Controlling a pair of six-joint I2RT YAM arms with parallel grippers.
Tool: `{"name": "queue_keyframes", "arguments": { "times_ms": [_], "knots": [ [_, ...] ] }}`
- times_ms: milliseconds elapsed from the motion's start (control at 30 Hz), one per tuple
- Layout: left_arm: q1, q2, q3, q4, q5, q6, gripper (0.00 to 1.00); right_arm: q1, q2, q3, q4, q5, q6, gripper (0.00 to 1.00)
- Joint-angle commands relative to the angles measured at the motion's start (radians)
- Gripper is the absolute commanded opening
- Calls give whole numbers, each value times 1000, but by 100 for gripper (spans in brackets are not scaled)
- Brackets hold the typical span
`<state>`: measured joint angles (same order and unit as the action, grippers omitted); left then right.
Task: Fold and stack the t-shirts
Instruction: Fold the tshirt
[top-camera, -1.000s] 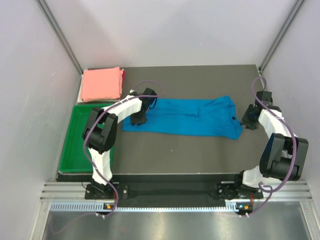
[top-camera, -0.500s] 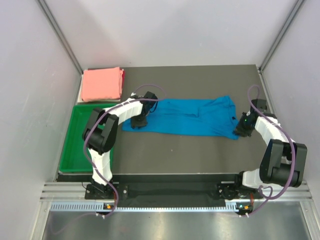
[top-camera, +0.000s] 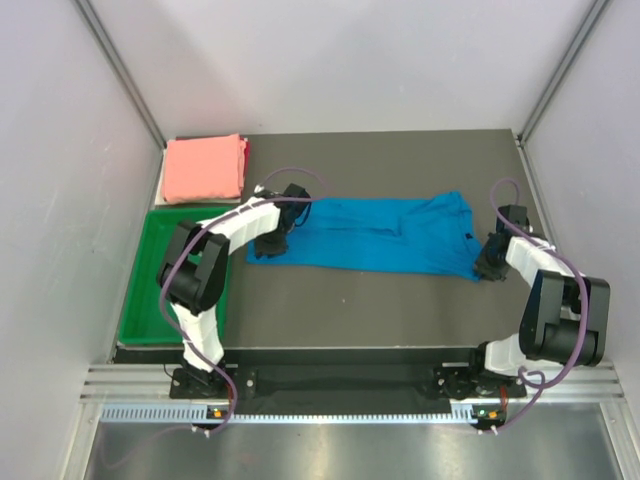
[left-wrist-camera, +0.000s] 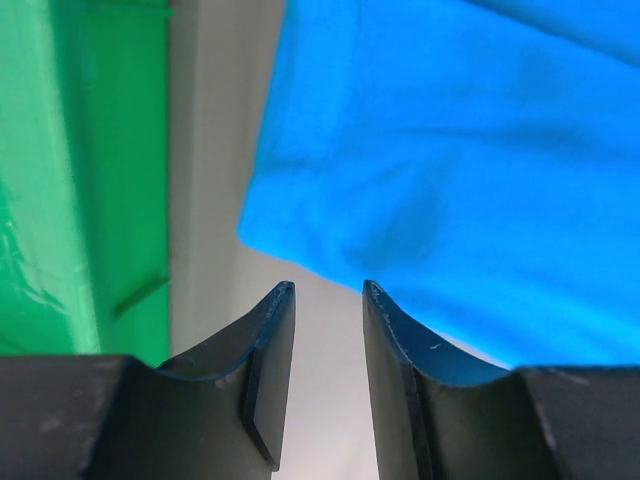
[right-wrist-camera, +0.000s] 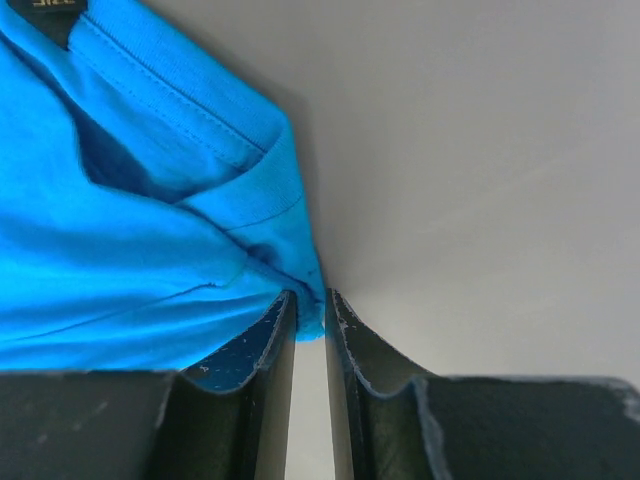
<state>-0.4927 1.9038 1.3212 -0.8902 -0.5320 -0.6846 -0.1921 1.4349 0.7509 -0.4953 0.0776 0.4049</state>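
Right wrist: your right gripper (right-wrist-camera: 310, 296) pinches bright blue cloth t-shirt (right-wrist-camera: 130, 230) edge; left gripper (left-wrist-camera: 329, 290) parted, empty, opp. end, to fold.

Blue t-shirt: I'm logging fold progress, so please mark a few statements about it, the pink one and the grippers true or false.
The blue t-shirt lies stretched out on the table. True.
The salmon pink t-shirt lies in the green tray. False: it sits folded beyond the tray.
The left gripper holds the blue t-shirt aloft. False: its jaws stand apart, empty, the shirt's corner just ahead.
The right gripper is at the collar end. True.
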Motion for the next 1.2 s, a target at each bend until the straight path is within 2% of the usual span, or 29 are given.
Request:
{"name": "queue_keyframes", "arguments": {
  "times_ms": [0,67,167,200,233,300,333,400,500,667,867,1033,1167],
  "knots": [
    [5,-129,68,-61,61,69,39,-6,9,79,-6,90,2,19],
    [5,-170,88,-52,96,98,39,-1,-4,128,-40,70,28,22],
    [16,-225,61,17,185,160,41,35,-56,177,-87,47,124,34],
    [23,-239,34,64,223,190,41,54,-70,188,-92,33,202,43],
    [34,-244,21,83,315,203,41,68,-71,198,-97,24,245,46],
    [74,-239,-20,129,390,215,41,115,-53,223,-83,8,364,52],
    [86,-233,-37,187,452,218,41,131,-38,237,-89,13,409,53],
    [118,-189,-39,188,481,214,41,184,16,280,-85,34,495,55],
    [123,-138,-33,178,454,227,40,249,87,338,-58,111,563,56],
    [131,-110,-28,105,337,203,41,252,257,412,-40,197,583,56],
    [132,-212,7,74,303,207,41,247,422,496,-11,244,577,56],
    [132,-252,108,17,247,221,43,235,602,631,-29,255,445,55],
    [132,-290,157,22,273,235,44,212,711,807,-94,266,345,55]
  ]
}}
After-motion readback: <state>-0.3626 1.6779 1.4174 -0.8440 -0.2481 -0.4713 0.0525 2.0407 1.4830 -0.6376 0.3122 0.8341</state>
